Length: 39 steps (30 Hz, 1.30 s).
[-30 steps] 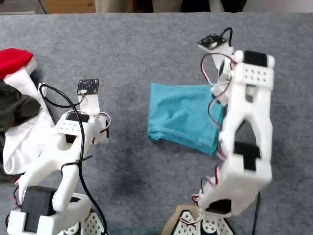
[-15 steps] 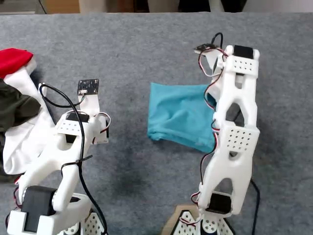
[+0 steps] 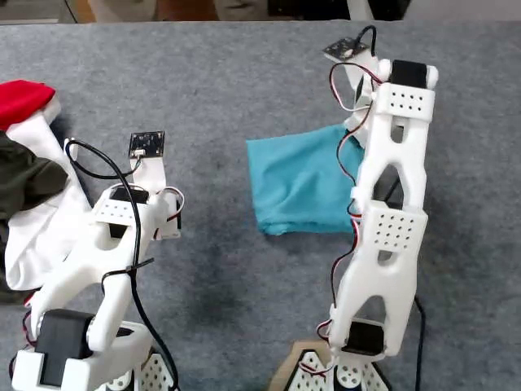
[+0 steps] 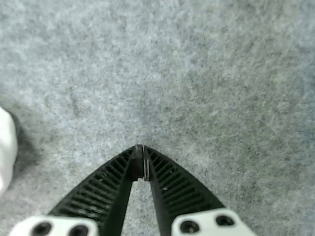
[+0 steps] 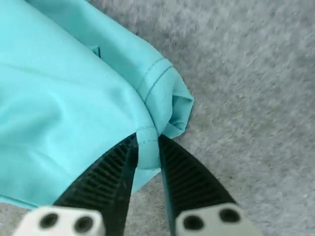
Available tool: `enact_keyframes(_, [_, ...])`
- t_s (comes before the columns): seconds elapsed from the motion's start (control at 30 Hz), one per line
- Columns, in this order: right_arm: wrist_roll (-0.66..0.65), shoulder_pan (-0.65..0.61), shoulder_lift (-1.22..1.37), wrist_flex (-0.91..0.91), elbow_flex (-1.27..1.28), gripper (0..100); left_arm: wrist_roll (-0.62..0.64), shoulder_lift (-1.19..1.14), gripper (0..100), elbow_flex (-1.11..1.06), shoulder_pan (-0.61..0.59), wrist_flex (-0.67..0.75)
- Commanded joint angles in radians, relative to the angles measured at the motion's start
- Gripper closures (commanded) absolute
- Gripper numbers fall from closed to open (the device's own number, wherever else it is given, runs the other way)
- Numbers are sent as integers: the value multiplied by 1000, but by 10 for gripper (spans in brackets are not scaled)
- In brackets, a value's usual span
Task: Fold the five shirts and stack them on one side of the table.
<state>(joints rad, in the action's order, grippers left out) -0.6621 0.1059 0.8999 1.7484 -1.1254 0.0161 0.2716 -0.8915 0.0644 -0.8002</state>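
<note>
A folded teal shirt (image 3: 301, 181) lies on the grey table (image 3: 220, 81) in the middle right. My right gripper (image 5: 146, 142) is shut on the teal shirt (image 5: 64, 98), pinching a fold near its hemmed corner; in the high view the right arm (image 3: 391, 187) stretches over the shirt's right side. My left gripper (image 4: 139, 162) is shut with nothing in it, low over bare grey cloth, and the left arm (image 3: 114, 220) stands at the left front. A heap of shirts sits at the left edge: red (image 3: 23, 99), white (image 3: 41, 204) and dark green (image 3: 20, 179).
A corner of white cloth (image 4: 5, 147) shows beside my left gripper. The table's far edge (image 3: 260, 21) runs along the back. Open grey surface lies between the two arms and behind the teal shirt.
The right arm has swung farther back over the table, dragging the teal shirt's right edge with it. The shirt's shape has changed and its near edge has drawn in. The left arm has kept still.
</note>
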Motion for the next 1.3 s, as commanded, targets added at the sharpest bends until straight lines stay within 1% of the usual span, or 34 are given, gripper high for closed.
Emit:
enact_keyframes(0.0, [-26,-27,2,-2,-54,994,-11,38,981,2,-2,11])
enact_keyframes(0.17, [-31,-48,2,-18,-56,994,-11,38,981,2,-2,11])
enact_keyframes(0.47, [-29,-42,1,-81,-56,991,-11,38,981,0,-2,11])
enact_keyframes(0.53, [-29,-44,1,-83,-56,953,-11,38,981,0,-2,11])
enact_keyframes(0.67, [-25,-31,-4,-57,-68,806,-11,38,981,0,-2,9])
enact_keyframes(0.73, [-23,-19,-4,-8,-124,750,-11,38,981,-2,-2,8])
enact_keyframes(0.8, [-11,-1,-5,43,-196,739,-9,38,981,-2,-2,6])
enact_keyframes(0.87, [52,45,-30,40,-225,754,-3,41,981,11,2,3])
enact_keyframes(0.97, [61,87,-114,40,-94,780,0,48,981,80,28,-11])
enact_keyframes(1.0, [72,93,-153,40,-15,786,5,41,981,118,38,-23])
enact_keyframes(1.13, [89,104,-346,32,366,822,97,19,981,278,101,-58])
enact_keyframes(1.2, [92,102,-456,6,526,883,127,-7,981,371,152,-78])
enact_keyframes(1.27, [91,102,-564,-37,665,979,150,-58,981,466,216,-92])
